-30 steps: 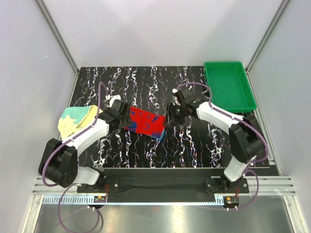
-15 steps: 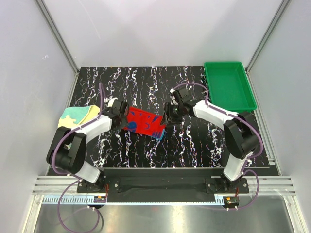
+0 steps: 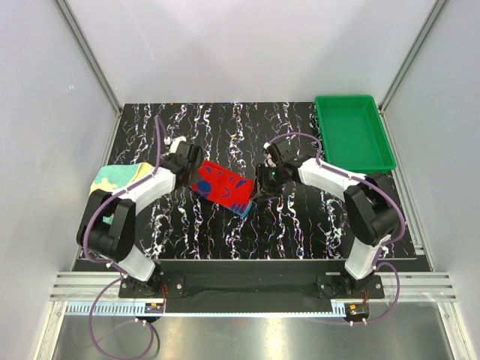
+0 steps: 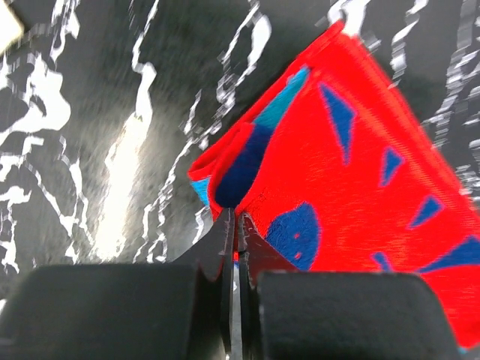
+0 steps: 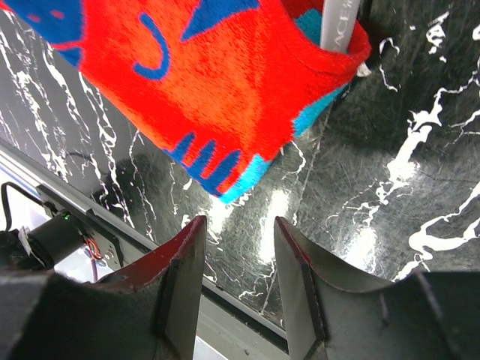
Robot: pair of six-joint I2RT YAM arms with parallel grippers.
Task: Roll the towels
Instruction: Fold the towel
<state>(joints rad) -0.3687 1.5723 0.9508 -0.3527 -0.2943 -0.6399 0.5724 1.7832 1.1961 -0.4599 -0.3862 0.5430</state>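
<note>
Since the earlier frame the left end effector has moved a little toward the back of the table and its fingers have come together. The right end effector has hardly moved. Now the left fingers are pressed together at the folded left corner of the red towel; I cannot tell if cloth is caught between them. The right fingers stand apart above the bare table, just beside the towel's near right corner, with nothing between them. The red towel lies folded in the middle of the table, between the two end effectors. The pale yellow towel lies at the left edge, partly under the left arm. The green tray stands at the far right corner.
</note>
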